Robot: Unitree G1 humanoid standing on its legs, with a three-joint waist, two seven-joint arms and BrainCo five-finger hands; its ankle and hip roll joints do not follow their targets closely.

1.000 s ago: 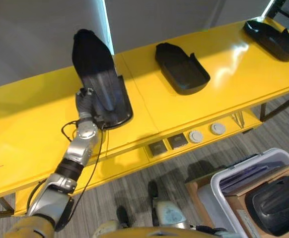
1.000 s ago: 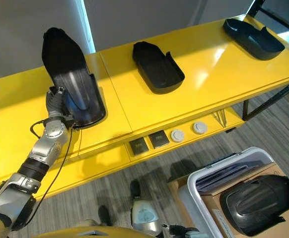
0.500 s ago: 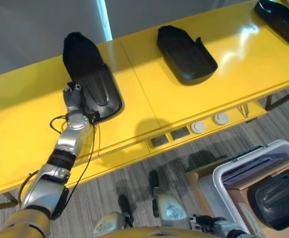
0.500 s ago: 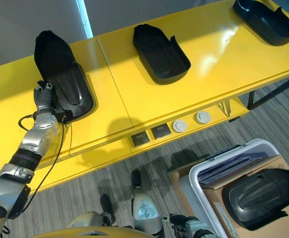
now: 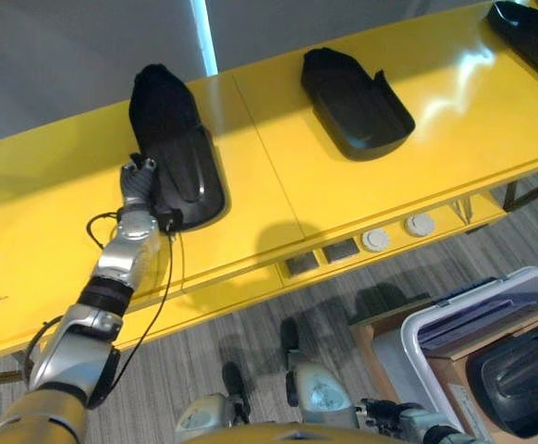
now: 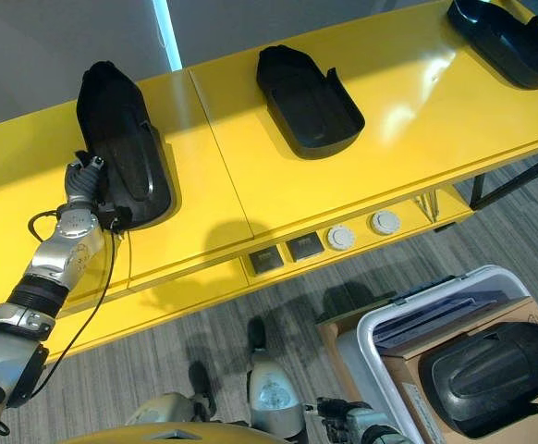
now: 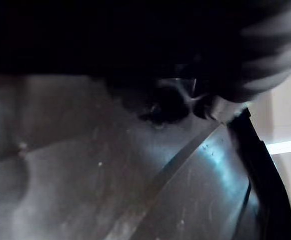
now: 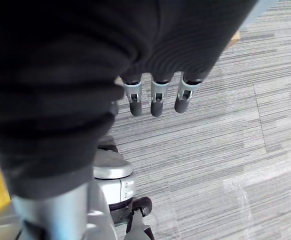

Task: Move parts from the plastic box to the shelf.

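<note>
Nearest the robot, at the lower right of the head views, a white-rimmed plastic box (image 6: 380, 319) stands on the grey floor (image 5: 250, 324) and holds one black moulded part (image 6: 491, 379) beside cardboard (image 5: 389, 324).

Over that floor, the right hand (image 8: 155, 97) hangs with its fingers straight and relaxed, holding nothing.

Farther out runs the yellow shelf (image 5: 278, 203). A lower shelf beneath it carries two dark square fittings (image 5: 320, 257) and two round white ones (image 5: 398, 233).

On the shelf top, the left hand (image 5: 138, 182) is at the near left edge of a black part (image 5: 175, 153) that is tilted, its far end raised. The left wrist view shows the part's dark surface close up; the fingers are curled on the part.

Further right on the shelf, well apart from the first, a second black part (image 5: 357, 90) lies open side up. A third black part (image 6: 495, 37) rests at the far right end, cut by the frame edge.

Beyond the shelf stands a grey wall (image 5: 66, 55) with a bright vertical strip (image 5: 202, 37).
</note>
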